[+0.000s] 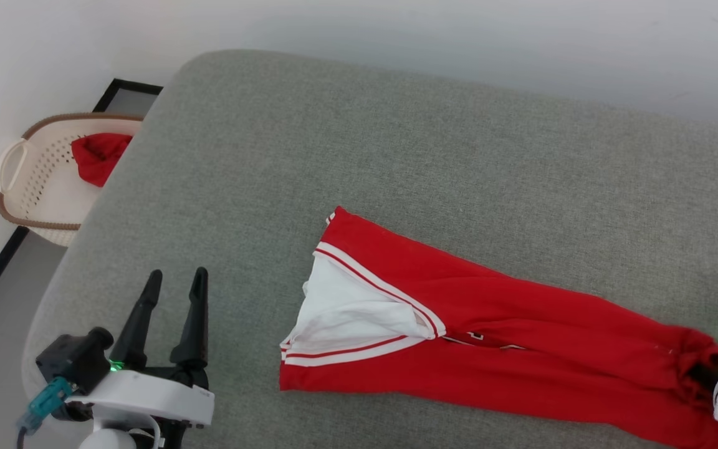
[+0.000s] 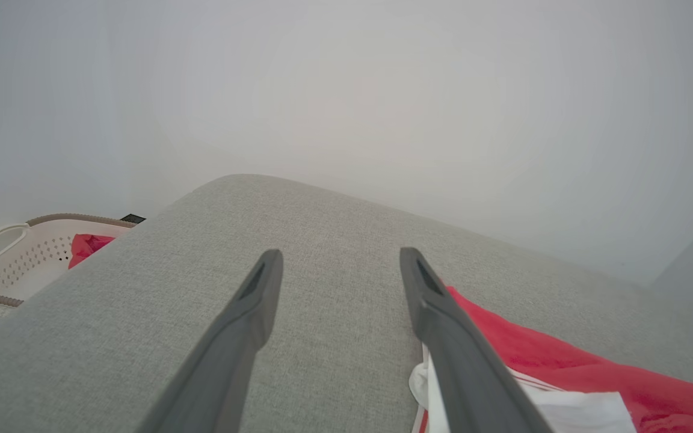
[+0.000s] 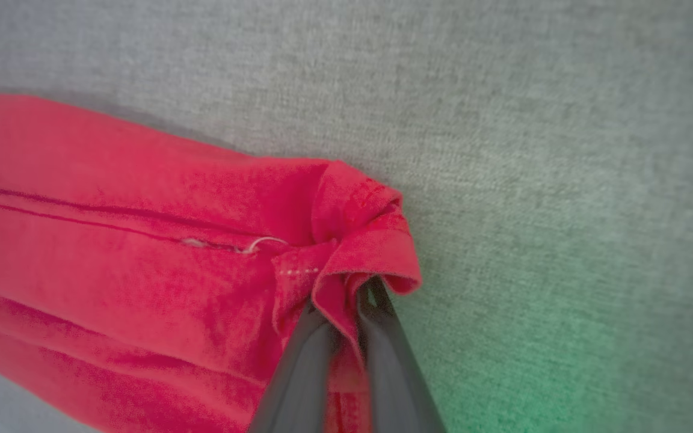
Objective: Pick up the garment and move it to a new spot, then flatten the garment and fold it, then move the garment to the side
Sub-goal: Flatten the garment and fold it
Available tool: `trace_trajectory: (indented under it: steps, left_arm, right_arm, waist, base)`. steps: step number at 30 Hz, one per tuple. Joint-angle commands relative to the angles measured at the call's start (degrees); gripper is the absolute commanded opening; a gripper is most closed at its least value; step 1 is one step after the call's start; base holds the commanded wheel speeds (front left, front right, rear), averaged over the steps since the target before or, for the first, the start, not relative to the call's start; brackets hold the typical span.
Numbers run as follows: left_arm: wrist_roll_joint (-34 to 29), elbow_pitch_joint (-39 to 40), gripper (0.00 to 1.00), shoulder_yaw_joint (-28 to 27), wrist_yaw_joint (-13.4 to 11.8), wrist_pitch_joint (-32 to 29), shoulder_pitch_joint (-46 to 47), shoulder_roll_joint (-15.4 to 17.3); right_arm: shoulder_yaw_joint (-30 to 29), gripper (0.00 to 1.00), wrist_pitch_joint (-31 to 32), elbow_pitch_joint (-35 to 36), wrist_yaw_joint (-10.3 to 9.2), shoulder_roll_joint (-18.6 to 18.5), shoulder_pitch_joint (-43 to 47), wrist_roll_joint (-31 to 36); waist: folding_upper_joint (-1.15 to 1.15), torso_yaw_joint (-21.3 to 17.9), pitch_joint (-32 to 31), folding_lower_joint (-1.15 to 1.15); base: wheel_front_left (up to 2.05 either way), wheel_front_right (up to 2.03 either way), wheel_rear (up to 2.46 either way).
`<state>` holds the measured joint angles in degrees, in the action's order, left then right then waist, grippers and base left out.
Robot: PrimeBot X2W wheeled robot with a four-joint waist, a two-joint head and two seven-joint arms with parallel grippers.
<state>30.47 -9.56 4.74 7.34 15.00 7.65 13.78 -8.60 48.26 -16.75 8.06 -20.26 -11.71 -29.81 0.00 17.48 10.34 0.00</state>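
Your right gripper (image 3: 346, 300) pinches a bunched red fold between its two dark fingers, at the right end of the red sleeveless jersey with white side panel and striped trim (image 1: 521, 337). The jersey lies as a long folded band from the middle of the grey fabric cushion (image 1: 396, 156) toward the near right. Your left gripper (image 1: 178, 274) hovers with its fingers spread by the rounded near left edge, apart from the jersey's white end. Broad grey cloth runs far to the white wall (image 1: 459, 37). Just off the left edge sits a cream perforated basket (image 1: 7, 162).
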Motion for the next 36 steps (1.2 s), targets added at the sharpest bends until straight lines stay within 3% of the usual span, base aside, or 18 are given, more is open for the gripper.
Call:
trace_trajectory:
  steps: [1,16,22,29,36]
  left_arm:
    - [0.24,0.15,1.00,-0.26,0.22,0.19,-0.13,0.07]
    - [0.04,0.47,1.00,-1.45,0.20,0.19,-2.44,0.49]
    - [0.03,0.06,1.00,-1.94,0.20,0.19,-3.65,1.04]
    - [-1.05,-0.21,1.00,-2.55,0.20,0.19,-5.30,0.74]
    - [-0.61,-0.39,1.00,-2.20,0.20,0.19,-6.68,0.32]
  right_arm:
    - [-0.78,0.00,-0.50,-3.10,-1.04,-1.34,0.68,0.91]
    - [-3.97,0.00,-5.41,-9.72,-0.65,-9.82,-4.10,2.48]
    - [-3.96,0.00,-4.52,-9.74,-0.62,-12.49,-4.92,2.05]
    - [-2.01,0.00,-0.91,-1.33,-0.61,-9.59,-3.16,-4.95]
    - [1.28,0.00,3.93,11.06,-0.61,-3.35,-1.51,-11.33]
  waist:
    - [0.00,-0.13,0.01,0.00]
    - [0.00,-2.69,-2.23,0.00]
    - [0.00,-4.20,-4.06,0.00]
    - [0.00,-5.15,-6.65,0.00]
    - [0.00,-4.72,-8.71,0.00]
  base:
    - [0.00,0.00,0.00]
    - [0.00,0.00,0.00]
    - [0.00,0.00,0.00]
    - [0.00,0.00,0.00]
    - [0.00,0.00,0.00]
